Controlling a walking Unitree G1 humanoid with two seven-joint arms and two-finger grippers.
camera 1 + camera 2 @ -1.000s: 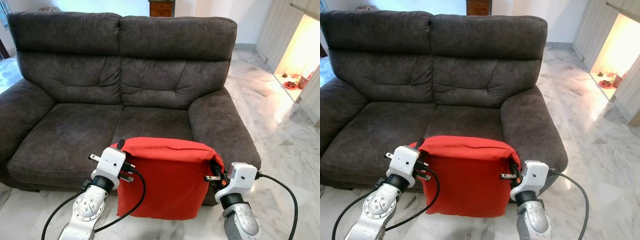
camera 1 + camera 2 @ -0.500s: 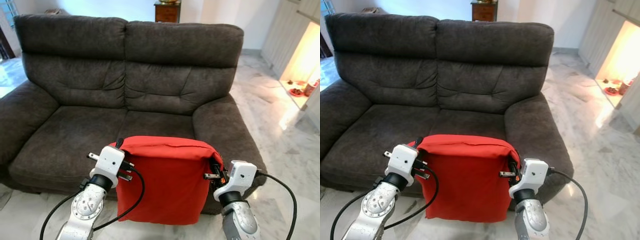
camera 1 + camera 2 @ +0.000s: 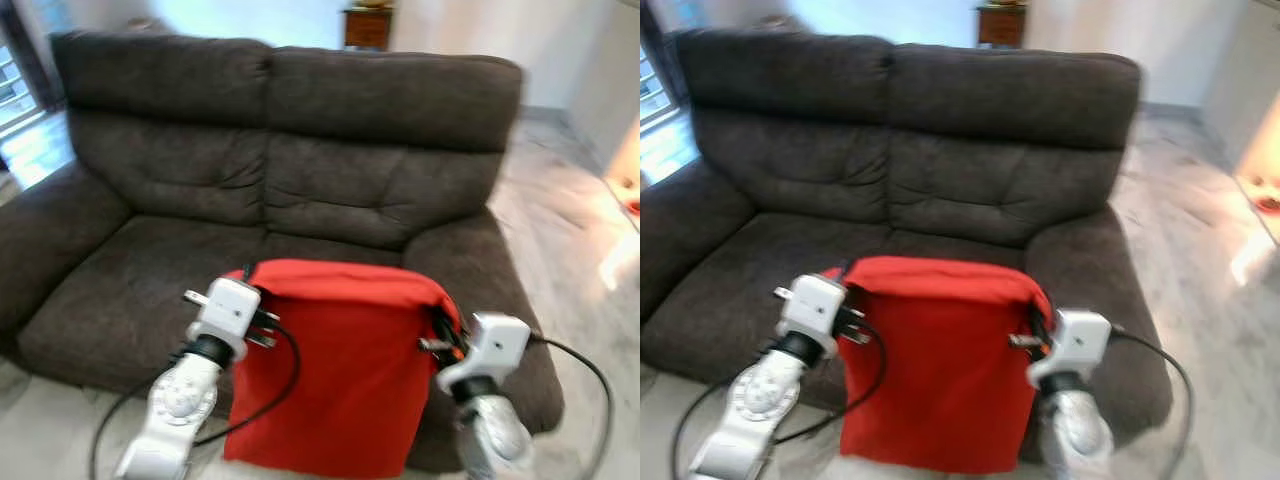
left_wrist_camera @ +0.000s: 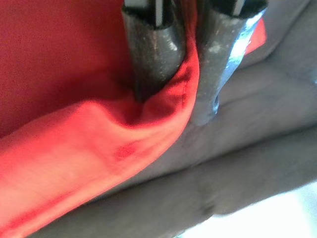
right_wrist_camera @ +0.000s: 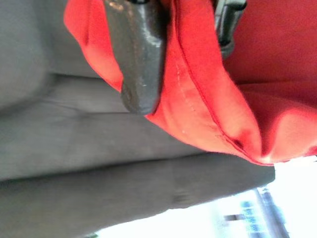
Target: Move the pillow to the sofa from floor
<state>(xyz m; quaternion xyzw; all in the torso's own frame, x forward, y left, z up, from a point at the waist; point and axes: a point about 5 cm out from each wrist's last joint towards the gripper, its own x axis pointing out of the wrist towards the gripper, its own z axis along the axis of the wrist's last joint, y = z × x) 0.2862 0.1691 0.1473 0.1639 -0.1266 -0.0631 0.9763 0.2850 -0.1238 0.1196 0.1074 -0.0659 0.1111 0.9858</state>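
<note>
The red pillow [image 3: 335,370] hangs upright between my two arms, in front of the dark grey two-seat sofa [image 3: 300,150]. My left gripper [image 4: 185,106] is shut on the pillow's upper left corner, with red cloth pinched between its black fingers [image 4: 153,54]. At the upper right corner my right gripper [image 5: 173,74] is shut on the cloth in the same way. The pillow's top edge is about level with the seat cushions [image 3: 130,290], and its lower edge hangs below the seat front. The eye views are blurred.
A light marble floor [image 3: 590,240] runs along the sofa's right side. A wooden cabinet [image 3: 368,25] stands behind the backrest. A bright window [image 3: 15,90] is at the far left. The sofa's right armrest [image 3: 490,290] is close to my right arm.
The whole picture has shifted and blurred, so the camera moved; the sofa looks closer and further right. The pillow stays held at both upper corners.
</note>
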